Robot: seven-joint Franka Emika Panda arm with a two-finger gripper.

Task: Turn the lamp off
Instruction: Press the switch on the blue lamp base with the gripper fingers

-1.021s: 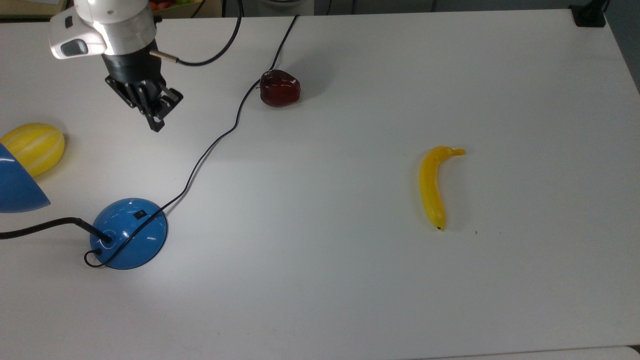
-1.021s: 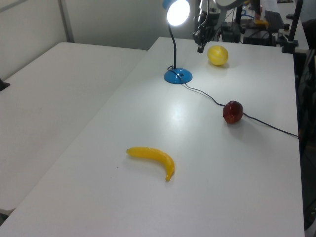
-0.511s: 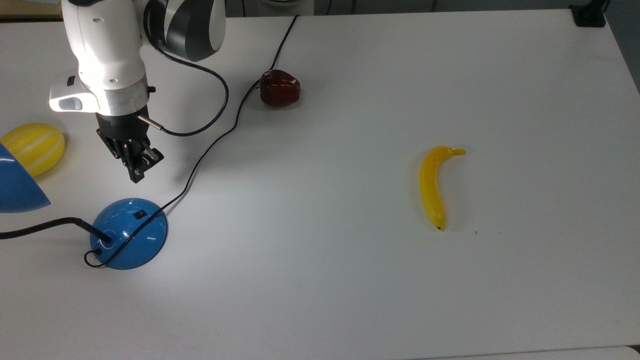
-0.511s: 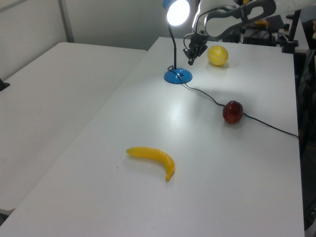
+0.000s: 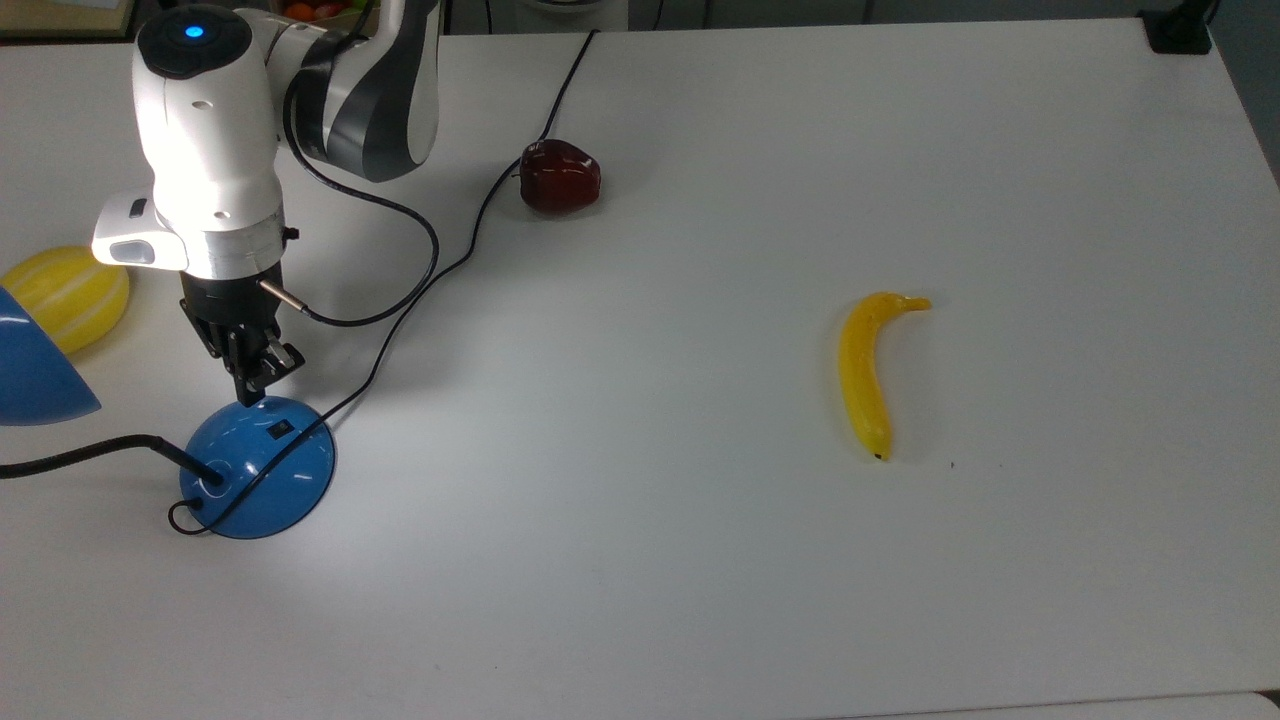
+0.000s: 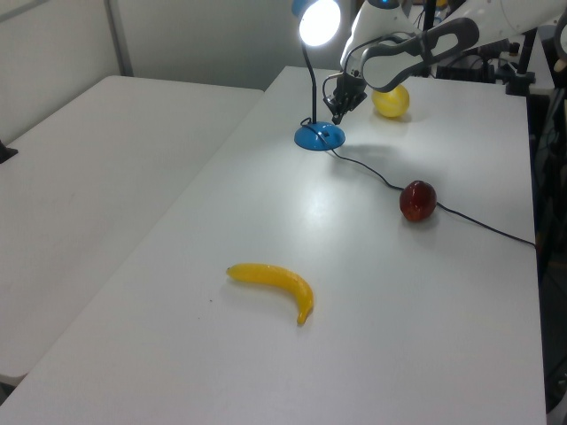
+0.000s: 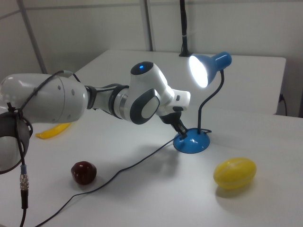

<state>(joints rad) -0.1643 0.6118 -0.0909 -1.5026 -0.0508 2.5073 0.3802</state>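
Clearly your target is the glossy blue desk lamp with the round dome base, black bendable neck and cone shade, standing near the top view's left edge of the white tabletop, and its bulb glows bright in the left and right views. You should expect the dome to be hard, smooth and slippery, and probably light enough to skate sideways under an off-centre shove; the neck is flexible, so leave it and the shade alone. Nothing needs gripping: aim for the small black rocker switch on the dome's upper slope and press straight down on it, so the base is pinned to the tabletop rather than pushed along it. Your end effector hangs just above the dome's far rim in the top view, its black fingers pressed together into one narrow tip pointing down, holding nothing. The switch sits a little nearer the camera and toward the top view's right of that tip, close but apart. Mind the thin black cord trailing away past the dark red apple; the yellow striped melon lies well clear.
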